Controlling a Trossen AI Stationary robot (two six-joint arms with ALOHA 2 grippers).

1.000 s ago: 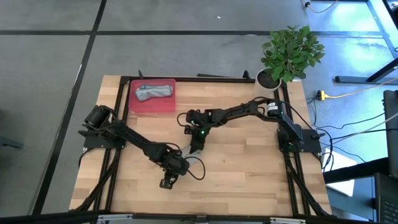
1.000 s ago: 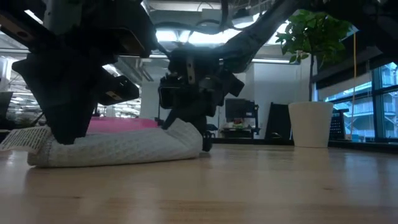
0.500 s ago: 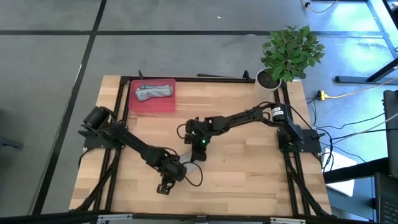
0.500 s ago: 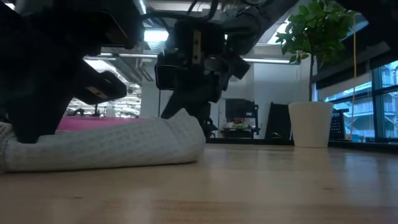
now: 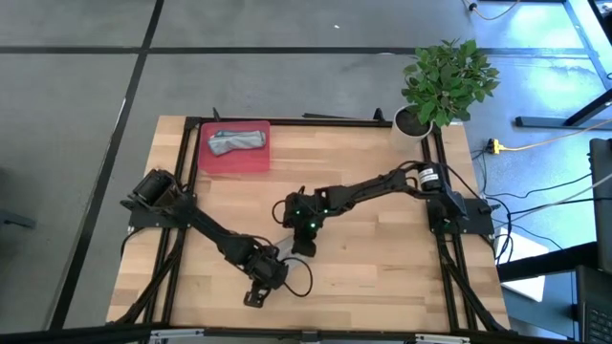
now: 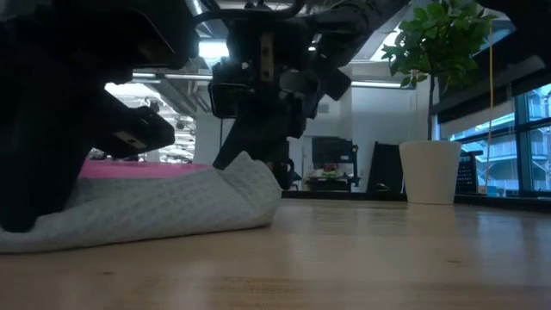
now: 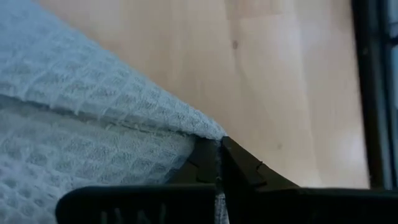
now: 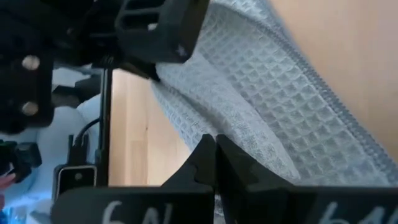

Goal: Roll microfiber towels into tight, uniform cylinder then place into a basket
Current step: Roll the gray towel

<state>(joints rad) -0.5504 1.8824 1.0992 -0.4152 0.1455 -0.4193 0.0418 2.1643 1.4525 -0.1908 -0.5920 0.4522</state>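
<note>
Left gripper (image 7: 219, 163) fingers closed, pinching towel (image 6: 164, 207) edge on desk (image 5: 382, 258). Right gripper (image 8: 215, 152) fingers closed, pinching opposite end.

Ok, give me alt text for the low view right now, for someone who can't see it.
A folded pale waffle-weave towel lies on the wooden table, pinched at each end by a shut gripper: the left gripper at the left edge, its fingers out of frame, the right gripper near the middle. A red tray shows behind the towel, and a white pot with a green plant stands farther off.

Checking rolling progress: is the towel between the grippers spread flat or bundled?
Neither: the towel lies folded in layers on the table.
</note>
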